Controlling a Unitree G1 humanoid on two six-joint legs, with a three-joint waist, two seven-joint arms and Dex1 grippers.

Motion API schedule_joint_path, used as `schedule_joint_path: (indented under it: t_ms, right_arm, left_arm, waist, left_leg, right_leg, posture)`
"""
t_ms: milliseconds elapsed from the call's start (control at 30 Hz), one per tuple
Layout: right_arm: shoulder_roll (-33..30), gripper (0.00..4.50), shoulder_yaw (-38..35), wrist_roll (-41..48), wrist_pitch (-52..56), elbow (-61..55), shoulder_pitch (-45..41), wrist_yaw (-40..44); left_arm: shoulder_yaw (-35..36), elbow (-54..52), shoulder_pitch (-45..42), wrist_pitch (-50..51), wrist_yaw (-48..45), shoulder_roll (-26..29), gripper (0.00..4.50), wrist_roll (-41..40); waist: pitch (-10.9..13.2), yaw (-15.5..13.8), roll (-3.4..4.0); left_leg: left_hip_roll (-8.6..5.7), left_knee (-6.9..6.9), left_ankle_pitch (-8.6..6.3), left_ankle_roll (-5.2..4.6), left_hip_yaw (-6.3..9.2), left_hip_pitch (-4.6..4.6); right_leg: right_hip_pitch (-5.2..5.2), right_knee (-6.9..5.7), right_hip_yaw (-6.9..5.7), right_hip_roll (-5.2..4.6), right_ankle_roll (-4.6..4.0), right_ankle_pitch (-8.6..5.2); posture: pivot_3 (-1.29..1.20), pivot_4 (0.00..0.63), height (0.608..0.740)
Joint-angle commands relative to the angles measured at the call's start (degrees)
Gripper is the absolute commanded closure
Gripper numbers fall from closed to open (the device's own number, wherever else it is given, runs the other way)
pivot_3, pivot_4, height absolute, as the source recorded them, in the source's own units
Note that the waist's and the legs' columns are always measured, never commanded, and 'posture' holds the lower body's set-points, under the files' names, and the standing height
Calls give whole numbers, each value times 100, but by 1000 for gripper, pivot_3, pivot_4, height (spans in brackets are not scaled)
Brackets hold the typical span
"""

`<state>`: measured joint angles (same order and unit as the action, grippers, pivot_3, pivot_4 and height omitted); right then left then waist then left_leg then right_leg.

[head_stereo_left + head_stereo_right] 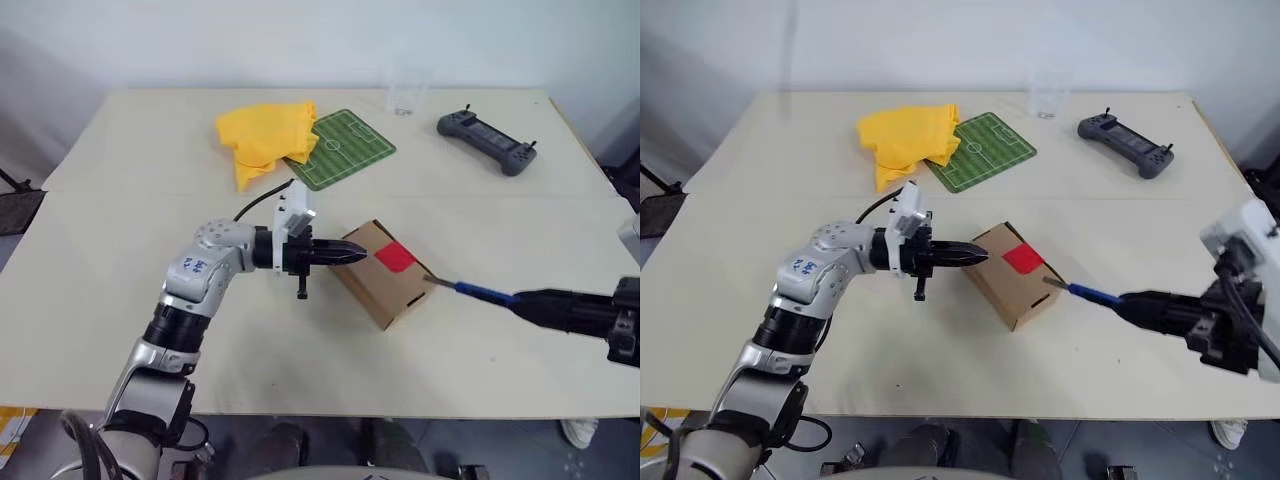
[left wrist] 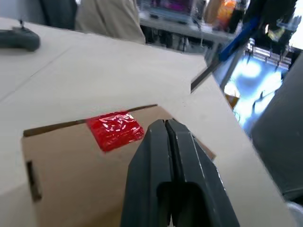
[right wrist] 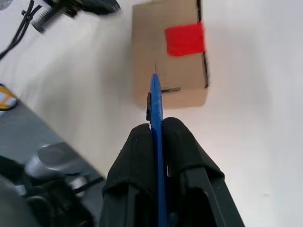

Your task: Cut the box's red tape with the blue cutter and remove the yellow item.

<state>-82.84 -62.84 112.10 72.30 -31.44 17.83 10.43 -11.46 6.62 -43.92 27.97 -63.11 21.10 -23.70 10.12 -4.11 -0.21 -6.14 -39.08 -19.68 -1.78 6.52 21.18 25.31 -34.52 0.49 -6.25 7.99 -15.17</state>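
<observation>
One box [image 1: 385,287], one red tape [image 1: 395,256], one blue cutter [image 1: 484,292], one yellow cloth [image 1: 265,138], one green mat [image 1: 345,149], one controller [image 1: 486,140] and one clear cup [image 1: 406,92] are counted on the table [image 1: 120,230].

A lab: plain white table [image 1: 120,330], handheld controller [image 1: 487,141], cluttered workbenches [image 2: 189,21] behind.

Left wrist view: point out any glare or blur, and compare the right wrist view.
Left wrist view: the red tape shines with crinkled glare; the blue cutter and background are blurred, with bright light beyond the table edge. Right wrist view: the tape looks matte, the box soft.
</observation>
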Motion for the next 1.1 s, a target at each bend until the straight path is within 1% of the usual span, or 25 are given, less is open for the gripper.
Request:
schedule_joint_path:
  t_ms: [33, 100, 167, 233, 300, 367, 433, 533, 667, 867, 1100]
  right_arm:
    - [-562, 4400, 560, 90, -718, 187, -374, -367]
    - [-1236, 4400, 1337, 90, -1488, 272, -635, -667]
    - [-1612, 4400, 2008, 90, -2094, 313, -822, -886]
    - [-1904, 4400, 2570, 90, -2620, 396, -938, -1057]
    - [-2205, 4400, 2978, 90, -2975, 516, -1007, -1136]
    - [-2617, 4400, 3221, 90, -3114, 669, -965, -1165]
    - [-2815, 4400, 3375, 90, -3371, 727, -953, -1011]
    - [-3006, 4400, 3419, 90, -3682, 808, -798, -704]
    - [-3159, 4400, 3294, 90, -3926, 952, -508, -316]
    - [-3426, 4400, 2948, 90, -3929, 1219, -25, 116]
    - [-3856, 4400, 2373, 90, -4081, 1537, 927, 329]
  left_arm:
    - [-127, 81, -187, 11, 288, -87, 4500, 324]
    - [-226, 109, -300, 61, 791, -250, 4500, 644]
    - [-247, 79, -344, 222, 1139, -342, 4500, 844]
    - [-271, 24, -356, 319, 1291, -341, 4500, 969]
    - [-281, -28, -363, 406, 1383, -327, 4500, 1041]
    - [-281, -102, -351, 567, 1423, -328, 4500, 1038]
    - [-301, -163, -348, 740, 1426, -311, 4500, 1032]
    - [-384, -262, -352, 1030, 1366, -249, 4500, 1033]
    - [-507, -438, -274, 1269, 1282, -201, 4500, 1018]
    - [-609, -577, -159, 1364, 1318, -185, 4500, 1053]
    - [-656, -675, -67, 1413, 1364, -218, 4500, 1062]
  waist:
    - [0, 24, 1]
    - [-2, 41, 6]
    - [1, 36, 3]
    - [1, 12, 3]
    - [1, 6, 3]
    - [2, 0, 7]
    - [3, -8, 8]
    - [3, -29, 9]
    - [3, -42, 10]
    - [1, -41, 12]
    - [0, -39, 14]
  left_leg:
    - [1, 0, 0, 0, 1, 0]
    - [-5, -2, 2, -1, -1, 3]
    - [-9, -6, 8, -2, -1, 8]
    - [-6, -5, 8, 0, 12, 13]
    - [-7, -1, 8, 0, 12, 21]
    - [-9, -1, 7, -1, 11, 29]
    - [-9, 0, 7, -2, 11, 33]
    - [-7, 0, 7, -1, 17, 37]
    - [-8, 0, 7, -2, 17, 37]
    - [-6, -1, 7, -1, 17, 36]
    - [-5, -1, 7, -1, 15, 34]
  right_leg:
    - [1, 0, 0, 0, 0, 0]
    - [6, -7, 3, -6, 0, 0]
    - [8, -6, -1, -14, 0, 0]
    - [7, 3, -10, -13, -1, 2]
    - [13, 9, -11, -13, -1, 2]
    - [20, 5, -12, -14, 0, 3]
    - [22, 6, -13, -14, 0, 3]
    - [22, 24, -18, -13, 0, 3]
    - [21, 23, -17, -13, 0, 3]
    - [21, 20, -17, -12, 0, 3]
    - [21, 19, -14, -12, -1, 4]
  posture:
    - [0, 150, 740]
    - [0, 150, 740]
    - [0, 150, 740]
    - [0, 150, 740]
    - [0, 150, 740]
    - [0, 150, 740]
    - [0, 150, 740]
    - [0, 150, 740]
    - [0, 150, 740]
    - [0, 150, 740]
    - [0, 150, 740]
